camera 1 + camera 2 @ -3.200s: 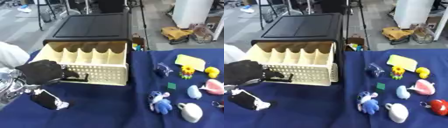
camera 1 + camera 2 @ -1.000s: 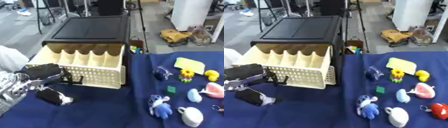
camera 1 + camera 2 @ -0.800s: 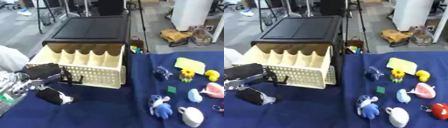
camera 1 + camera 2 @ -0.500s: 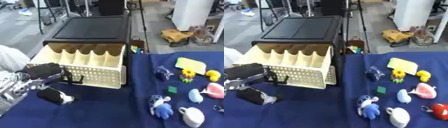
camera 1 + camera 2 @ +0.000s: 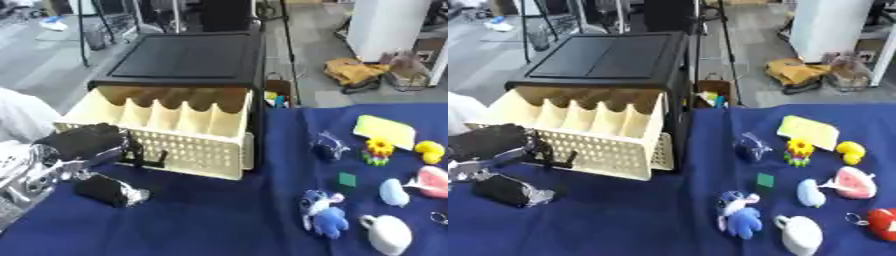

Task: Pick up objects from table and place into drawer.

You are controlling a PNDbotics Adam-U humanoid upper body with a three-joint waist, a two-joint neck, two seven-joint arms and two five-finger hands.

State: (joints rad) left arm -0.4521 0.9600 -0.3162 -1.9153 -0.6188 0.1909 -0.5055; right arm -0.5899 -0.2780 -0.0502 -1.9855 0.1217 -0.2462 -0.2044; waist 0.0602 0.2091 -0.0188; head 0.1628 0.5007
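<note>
The drawer (image 5: pixel 166 131) stands open but looks empty, the toys (image 5: pixel 325 218) lie untouched along the worktop's (image 5: pixel 219 220) right edge, and the left robot hand (image 5: pixel 83 145), fingers curled on the black handle, is at the drawer's front.

table cloth (image 5: pixel 219 220): deep navy blue, plain
cabinet (image 5: pixel 188 57): black
drawer (image 5: pixel 188 150): cream; front wall perforated with rows of small holes; dividers tan-cream
left hand (image 5: pixel 83 142): black, silver at the joints
wrapped object (image 5: pixel 109 191): black with silvery crinkled end
plush toy (image 5: pixel 322 216): blue, white face
mug-shaped item (image 5: pixel 387 234): white
flat pad (image 5: pixel 385 131): pale yellow
duck (image 5: pixel 430 151): yellow
flower toy (image 5: pixel 378 149): yellow bloom, green and red base
small square (image 5: pixel 347 179): green
oval piece (image 5: pixel 394 192): light blue
shell-like item (image 5: pixel 429 181): pink and white
round item (image 5: pixel 881 224): red
</note>
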